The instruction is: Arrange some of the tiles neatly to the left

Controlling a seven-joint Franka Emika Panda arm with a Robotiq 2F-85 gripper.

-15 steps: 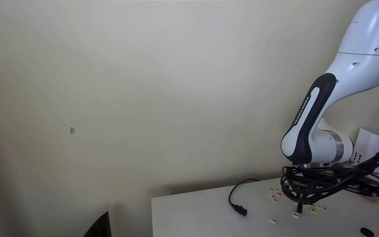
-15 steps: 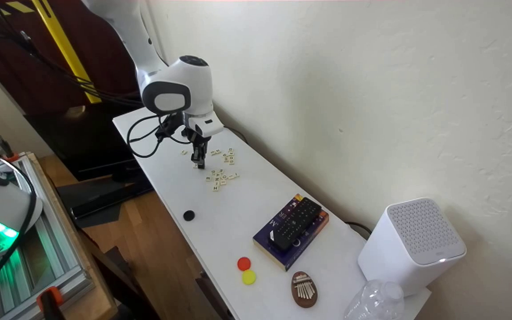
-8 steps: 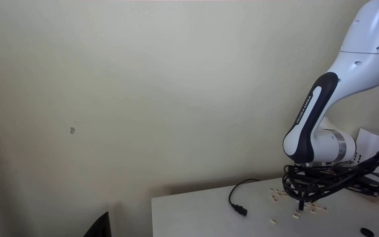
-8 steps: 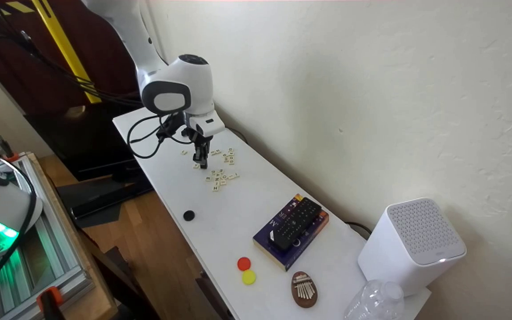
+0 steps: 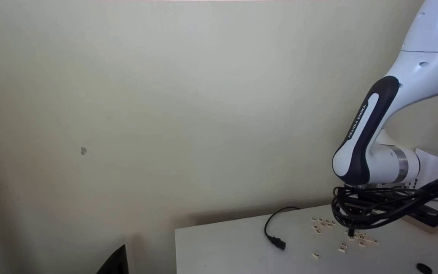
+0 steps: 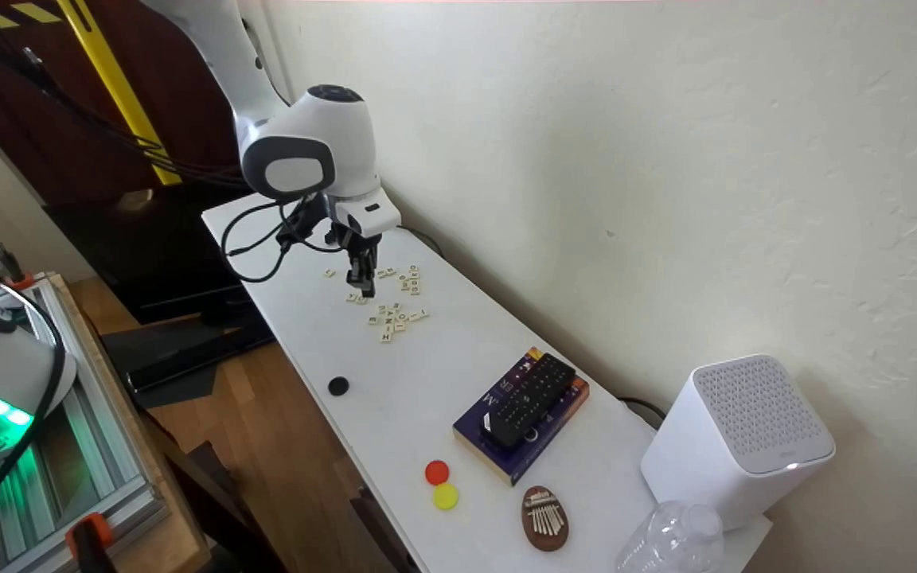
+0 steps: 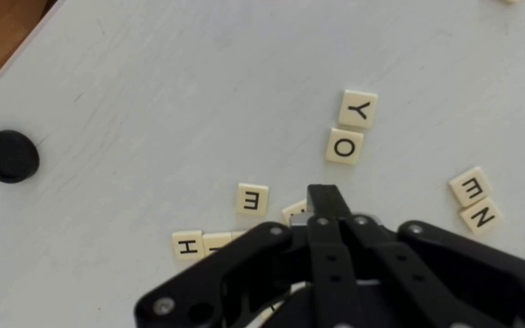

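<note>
The fingers point(image 7: 328, 200) are found pressed together and pointed down at the tabletop point(image 6: 395, 398); their clearance above it cannot be determined. The tiles point(image 7: 295, 211) are laid out on the tabletop in loose groups around the fingers, and some are partly hidden by them in the wrist view. In that view, a tile marked O point(image 7: 344, 146) is seen just past the tips of the fingers, with a tile marked Y point(image 7: 358, 109) set just beside it. To the left, a tile marked E point(image 7: 252, 199) is placed apart, and below it a row is headed by a tile marked H point(image 7: 188, 246); its other end is covered by the fingers. To the right, a tile marked N point(image 7: 481, 215) is paired with a second E tile point(image 7: 470, 187). A further group of tiles point(image 6: 415, 290) is noted nearer the wall point(image 6: 626, 199) in an exterior view.

The fingers are carried by a white robot arm point(image 6: 351, 147), by whose wrist black cables point(image 5: 413, 203) are looped. A black cord point(image 5: 278, 243) is observed on the tabletop near the tiles, trailed toward the wall. A round black cap point(image 6: 338, 386) is located by the tabletop's edge. Farther off, a black remote control point(image 6: 530, 398) is rested on a book point(image 6: 474, 422), flat on the tabletop. A red disc point(image 6: 437, 472) is positioned beside a yellow disc point(image 6: 446, 496), and a thumb piano point(image 6: 545, 519) is laid near them. At the end of the tabletop a white box point(image 6: 701, 446) is stood upright, partly screened by a clear plastic bottle point(image 6: 673, 541).
</note>
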